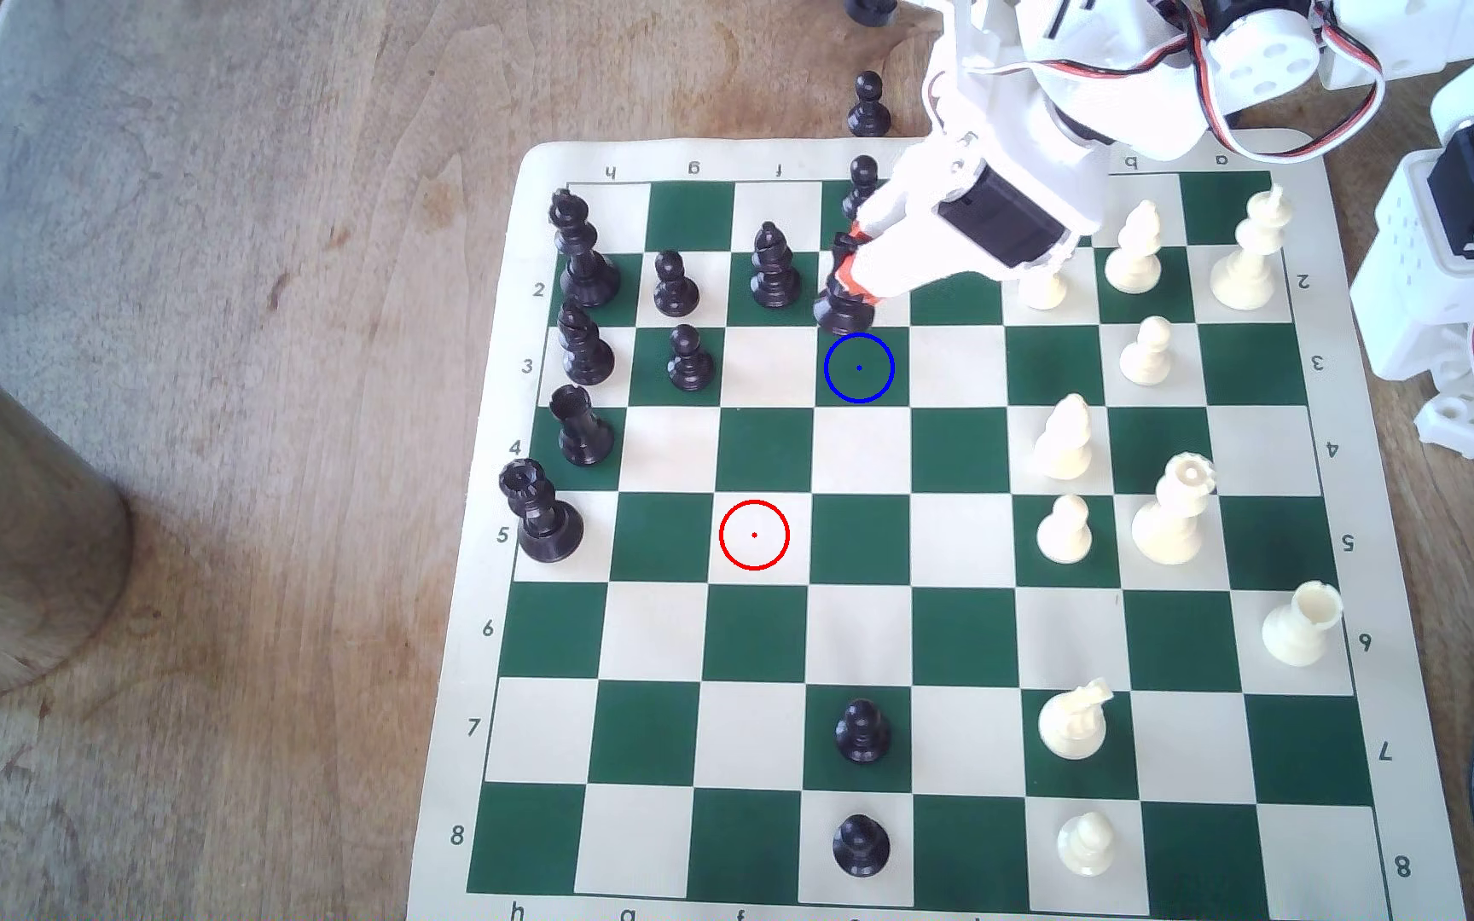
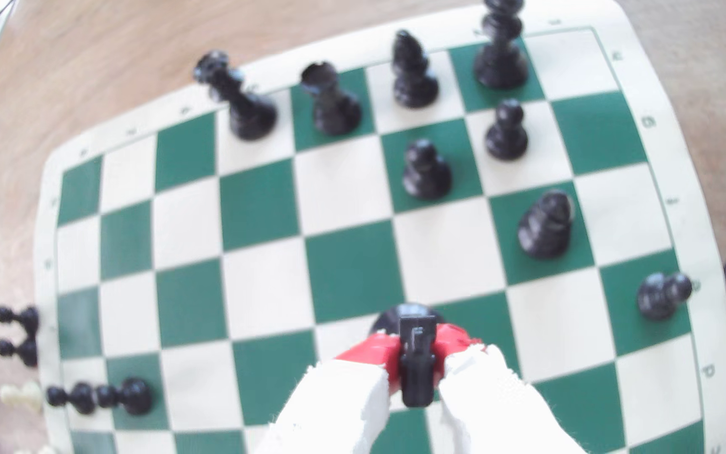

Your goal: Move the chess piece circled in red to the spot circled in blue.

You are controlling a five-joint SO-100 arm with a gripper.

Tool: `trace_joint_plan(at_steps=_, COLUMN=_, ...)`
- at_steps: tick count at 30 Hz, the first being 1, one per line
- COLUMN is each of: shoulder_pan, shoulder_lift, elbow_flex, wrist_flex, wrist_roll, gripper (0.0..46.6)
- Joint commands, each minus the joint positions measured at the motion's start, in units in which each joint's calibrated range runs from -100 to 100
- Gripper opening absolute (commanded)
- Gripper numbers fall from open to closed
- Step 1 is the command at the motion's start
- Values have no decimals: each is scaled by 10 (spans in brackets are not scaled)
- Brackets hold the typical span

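Carry step: gripper (image 2: 416, 358) clamped on the black knight (image 1: 842, 301), hanging just beside the blue-ringed square (image 1: 858, 367). Next: shift over it, lower, release.

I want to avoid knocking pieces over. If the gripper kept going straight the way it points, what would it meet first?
Probably the board itself: the gripper, shut on the black knight, points down near the blue-ringed square. Depth is unclear.
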Motion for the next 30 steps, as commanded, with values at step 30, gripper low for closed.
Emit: trace_joint_plan(at_steps=30, shoulder_pan=33, shoulder_lift=130, elbow_flex=75, wrist_flex=-180, wrist_roll=5, gripper=21)
